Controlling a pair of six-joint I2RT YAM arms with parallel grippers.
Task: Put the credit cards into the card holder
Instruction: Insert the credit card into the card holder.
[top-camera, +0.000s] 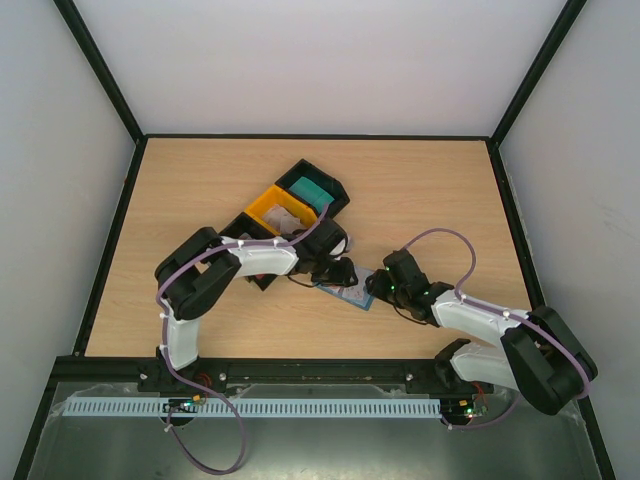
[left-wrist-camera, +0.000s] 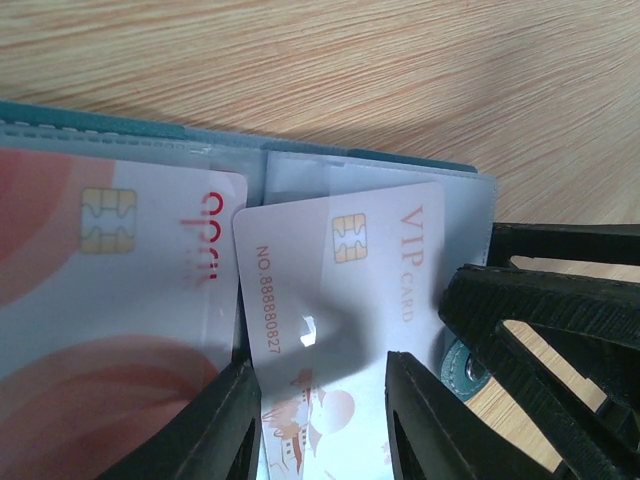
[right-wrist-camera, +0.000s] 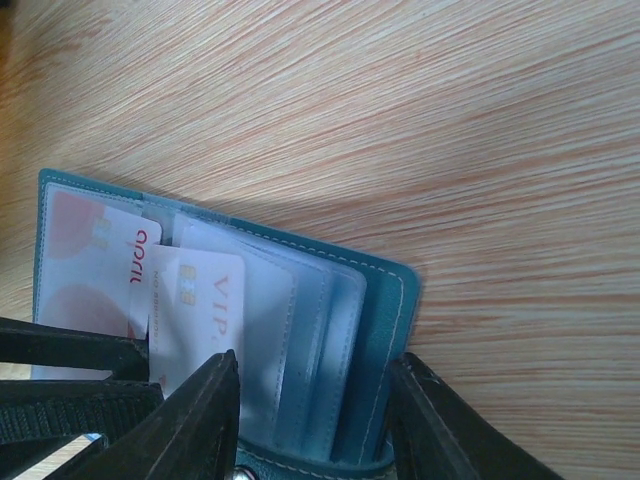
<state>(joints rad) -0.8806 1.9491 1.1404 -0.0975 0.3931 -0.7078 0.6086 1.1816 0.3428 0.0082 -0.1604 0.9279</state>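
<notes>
The teal card holder (top-camera: 352, 295) lies open on the table between my two grippers. In the left wrist view a white VIP card (left-wrist-camera: 340, 280) lies tilted over its clear sleeves, part way in. A second card with red printing (left-wrist-camera: 110, 290) sits inside the left sleeve. My left gripper (left-wrist-camera: 320, 420) has its fingers apart just above the VIP card's near end. My right gripper (right-wrist-camera: 315, 420) has its fingers apart over the holder's right half (right-wrist-camera: 385, 300), near the snap tab (left-wrist-camera: 462, 368). The right gripper's fingers (left-wrist-camera: 540, 320) show in the left wrist view.
Behind the left arm stand a yellow tray (top-camera: 275, 208) and black trays (top-camera: 335, 195), one holding a teal-green card stack (top-camera: 312, 188). Black frame rails edge the table. Both grippers (top-camera: 343, 272) (top-camera: 375, 287) are close together over the holder.
</notes>
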